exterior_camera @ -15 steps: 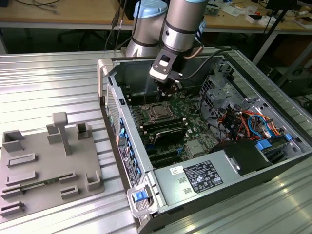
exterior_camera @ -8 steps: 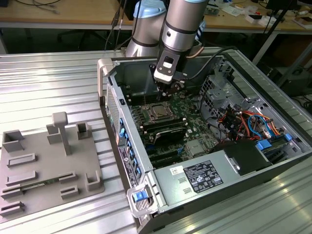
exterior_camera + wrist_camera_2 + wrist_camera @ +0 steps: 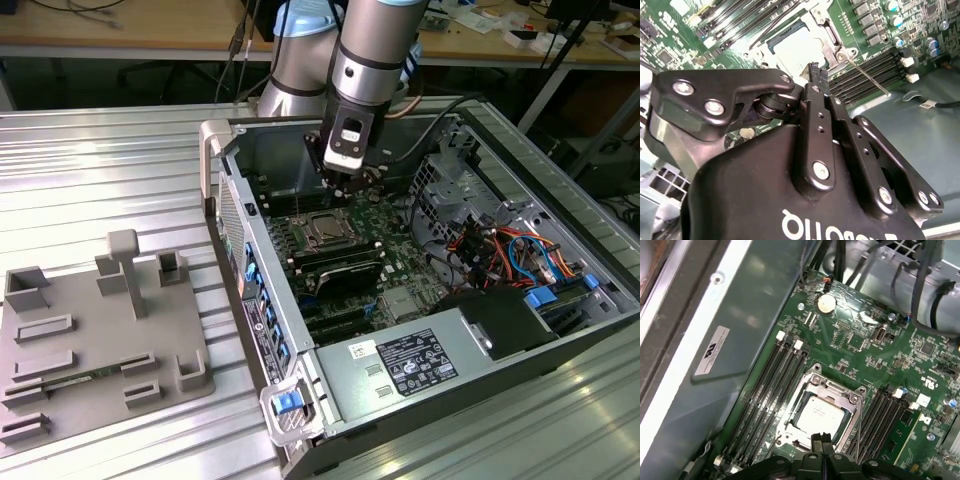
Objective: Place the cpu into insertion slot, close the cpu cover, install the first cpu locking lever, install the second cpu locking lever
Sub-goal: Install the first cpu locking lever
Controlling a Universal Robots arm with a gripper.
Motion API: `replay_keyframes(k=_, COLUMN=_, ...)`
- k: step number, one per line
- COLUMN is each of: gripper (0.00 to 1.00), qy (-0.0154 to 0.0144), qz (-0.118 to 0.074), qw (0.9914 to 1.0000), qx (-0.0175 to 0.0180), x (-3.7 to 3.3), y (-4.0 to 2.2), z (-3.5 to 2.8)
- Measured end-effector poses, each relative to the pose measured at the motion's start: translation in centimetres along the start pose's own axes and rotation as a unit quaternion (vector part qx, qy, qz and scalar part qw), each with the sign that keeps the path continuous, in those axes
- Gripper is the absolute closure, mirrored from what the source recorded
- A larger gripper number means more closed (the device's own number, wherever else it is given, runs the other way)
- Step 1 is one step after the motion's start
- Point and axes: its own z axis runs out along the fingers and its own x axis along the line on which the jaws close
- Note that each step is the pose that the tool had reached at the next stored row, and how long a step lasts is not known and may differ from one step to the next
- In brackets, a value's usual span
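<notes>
Exterior view shows ribbed metal table (image 3: 100, 150) bearing the computer case (image 3: 240, 235), tool (image 3: 348, 190) pinched closed above cpu (image 3: 325, 231).

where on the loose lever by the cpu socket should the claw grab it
The lever is a thin straight rod jutting from the cover out across the memory slots. The best grip is probably near its free end, clear of the socket metal, coming from above with the claw straddling the rod crosswise.
</notes>
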Motion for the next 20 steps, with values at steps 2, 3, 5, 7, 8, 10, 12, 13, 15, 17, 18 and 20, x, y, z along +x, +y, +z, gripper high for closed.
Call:
replay_keyframes(k=2, gripper=0.89, qy=-0.0003, qz=-0.015, qw=0.99988, qx=-0.0006, x=-0.01, y=-0.01, z=0.00)
replay_keyframes(k=3, gripper=0.89, qy=-0.0004, qz=-0.022, qw=0.99976, qx=-0.0008, x=-0.01, y=-0.01, z=-0.01)
replay_keyframes(k=5, gripper=0.89, qy=-0.0006, qz=-0.038, qw=0.99927, qx=-0.0015, x=-0.01, y=-0.01, z=0.00)
replay_keyframes(k=7, gripper=0.89, qy=-0.0009, qz=-0.052, qw=0.99867, qx=-0.0020, x=-0.02, y=-0.03, z=0.00)
replay_keyframes(k=8, gripper=0.89, qy=-0.0009, qz=-0.056, qw=0.99842, qx=-0.0022, x=-0.03, y=-0.07, z=0.00)
replay_keyframes(k=10, gripper=0.89, qy=-0.0010, qz=-0.058, qw=0.99830, qx=-0.0023, x=-0.02, y=-0.09, z=0.01)
replay_keyframes(k=12, gripper=0.89, qy=-0.0012, qz=-0.071, qw=0.99747, qx=-0.0027, x=0.01, y=-0.15, z=0.03)
replay_keyframes(k=13, gripper=0.89, qy=-0.0014, qz=-0.085, qw=0.99638, qx=-0.0032, x=0.00, y=-0.15, z=0.06)
replay_keyframes(k=15, gripper=0.89, qy=-0.0016, qz=-0.102, qw=0.99479, qx=-0.0037, x=0.01, y=-0.15, z=0.12)
replay_keyframes(k=17, gripper=0.89, qy=-0.0020, qz=-0.126, qw=0.99202, qx=-0.0046, x=0.01, y=-0.15, z=0.21)
replay_keyframes(k=18, gripper=0.89, qy=-0.0021, qz=-0.135, qw=0.99089, qx=-0.0049, x=0.01, y=-0.15, z=0.24)
replay_keyframes(k=20, gripper=0.89, qy=-0.0032, qz=-0.159, qw=0.98718, qx=-0.0067, x=0.02, y=-0.15, z=0.27)
